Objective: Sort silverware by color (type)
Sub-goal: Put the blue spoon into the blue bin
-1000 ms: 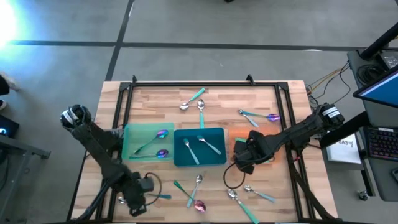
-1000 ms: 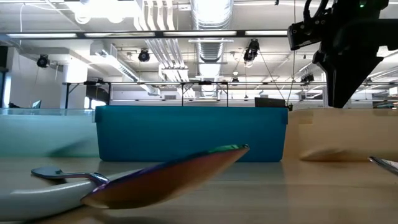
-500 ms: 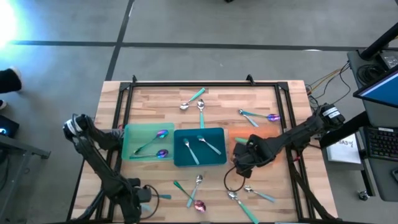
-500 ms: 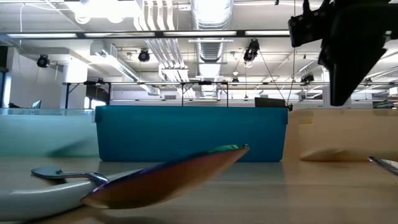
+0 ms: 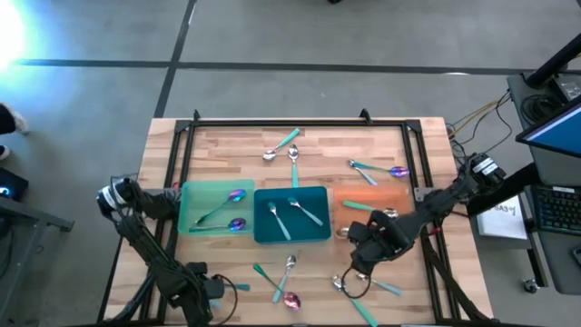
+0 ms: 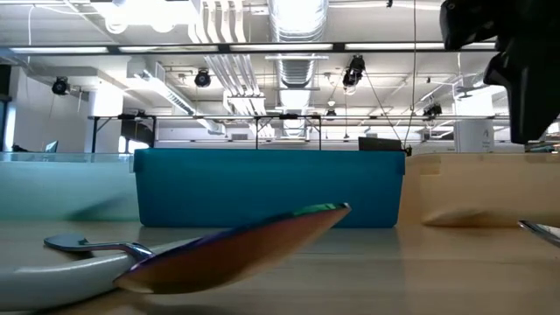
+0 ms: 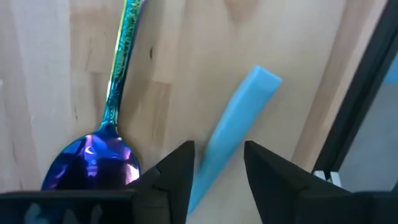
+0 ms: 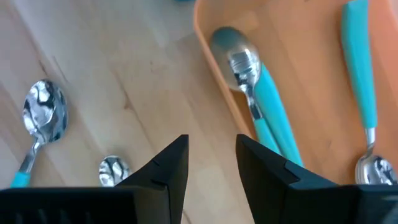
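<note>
- While the spoons wait to be sorted, the big wooden table [image 5: 227,145] holds three trays side by side: a green tray [image 5: 192,195], a teal tray [image 5: 313,232] and an orange tray [image 5: 390,193].
- Both dark arms reach in from the sides, the left arm at the left corner and the right arm by the orange tray.
- The right gripper [image 5: 361,263] hangs over bare wood just past the orange tray, with its fingers [image 8: 171,163] spread apart and nothing between them.
- Two spoons with teal handles [image 8: 43,118] lie on the wood close to that gripper, so the right arm is the nearer one to them.
- I think it should go down on one next, across the long handle.
- The left gripper [image 7: 217,165] is spread too, over a blue-handled spoon [image 7: 239,118] with a purple spoon [image 7: 99,149] just beside it.
- Behind the table is a big room with bright ceiling lights.
</note>
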